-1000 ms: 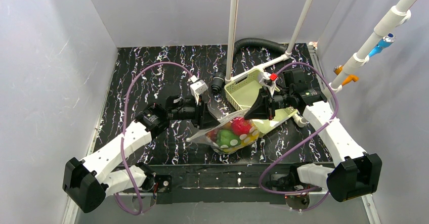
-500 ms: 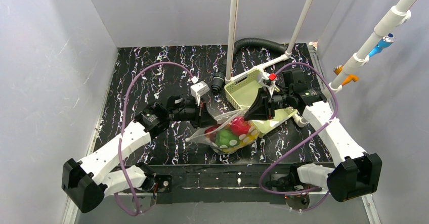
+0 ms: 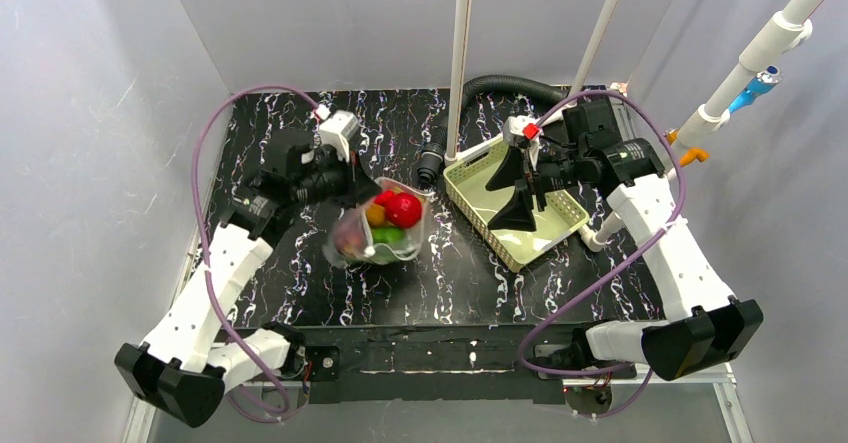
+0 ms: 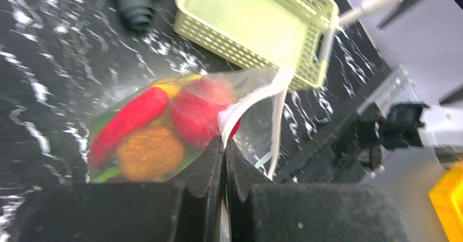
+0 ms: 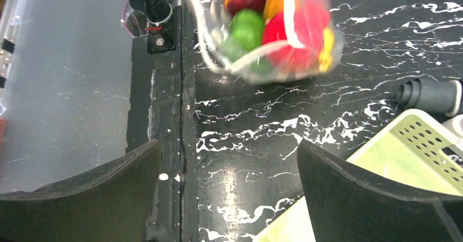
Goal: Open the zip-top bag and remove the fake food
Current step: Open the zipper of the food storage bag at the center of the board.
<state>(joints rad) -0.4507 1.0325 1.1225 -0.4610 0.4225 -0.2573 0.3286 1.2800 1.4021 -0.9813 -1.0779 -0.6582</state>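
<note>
Top external: the left fingers (image 3: 362, 188) are clenched on the top edge of the zip-top bag (image 3: 385, 233), which sits centre-left of the frame and hangs below them, its body toward lower left, long axis roughly lower left to upper right. The outline is blurred, so I cannot tell whether the bag's bottom rests on the surface (image 3: 300, 293). The fake food (image 3: 402, 207) is inside: red, orange and green pieces bunched together. Left wrist view confirms the grip, with both fingers pressed together on the white zip strip (image 4: 245, 102). The strip seems to split into two runs beyond the pinch, so the mouth may be parted, but this is uncertain. The right fingers (image 3: 518, 191) are spread wide and hold nothing. They hover over the pale green basket (image 3: 470, 203), right of centre and well apart from the bag. In the right wrist view the bag lies at top centre, ahead of the released fingers. Judgement: the left arm is nearer and the food is not yet out. The right fingers would need to travel left across the frame to reach the free lip.
</note>
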